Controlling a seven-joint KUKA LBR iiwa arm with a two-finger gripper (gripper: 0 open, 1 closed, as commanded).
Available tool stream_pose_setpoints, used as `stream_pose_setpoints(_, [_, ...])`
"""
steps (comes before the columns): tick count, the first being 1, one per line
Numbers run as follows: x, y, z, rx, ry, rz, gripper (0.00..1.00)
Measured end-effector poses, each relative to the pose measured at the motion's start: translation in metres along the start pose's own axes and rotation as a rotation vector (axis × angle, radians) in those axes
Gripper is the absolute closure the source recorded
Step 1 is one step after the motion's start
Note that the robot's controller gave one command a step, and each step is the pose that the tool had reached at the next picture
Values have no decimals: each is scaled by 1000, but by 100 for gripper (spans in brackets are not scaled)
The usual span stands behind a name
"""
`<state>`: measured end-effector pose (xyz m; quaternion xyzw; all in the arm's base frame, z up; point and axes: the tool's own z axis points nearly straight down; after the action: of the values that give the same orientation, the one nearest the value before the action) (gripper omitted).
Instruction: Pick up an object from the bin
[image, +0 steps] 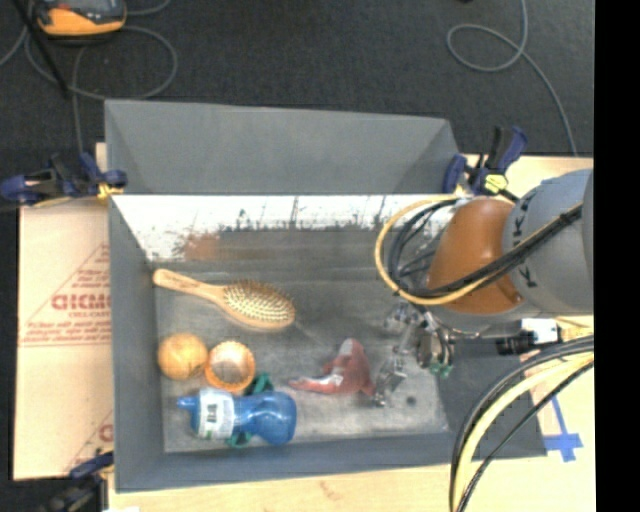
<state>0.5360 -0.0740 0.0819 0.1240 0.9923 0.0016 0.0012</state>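
Jaws sit low in the grey bin (132, 330) toward its 4 o'clock corner; they look spread, with nothing pinched between them, though the wrist hardware crowds them. Just beside them at 9 o'clock lies a crumpled red and pink thing (345, 372), flat against the floor, and it is the nearest thing to pick. Further out at 9 o'clock are a blue bottle-shaped toy with a white label (245, 415), an orange cup (232, 365) and an orange ball (182, 356); a wooden hairbrush (235, 300) lies at 10 o'clock, well apart.

The main risk, as I judge it, is closing on bare floor: the tips stand beside the red thing, not round it, so a straight squeeze may catch only an edge or nothing. It also looks thin and limp, so a shallow pinch could let it slide out on the lift. Bin walls at 3 and 6 o'clock are near, and a tip could scrape or jam there if the arm shifts that way
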Motion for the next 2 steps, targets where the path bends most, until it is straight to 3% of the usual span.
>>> stream_pose_setpoints(1, [21,6,5,5,-1,44,0])
stream_pose_setpoints(2, [22,26,7,5,-5,-252,0])
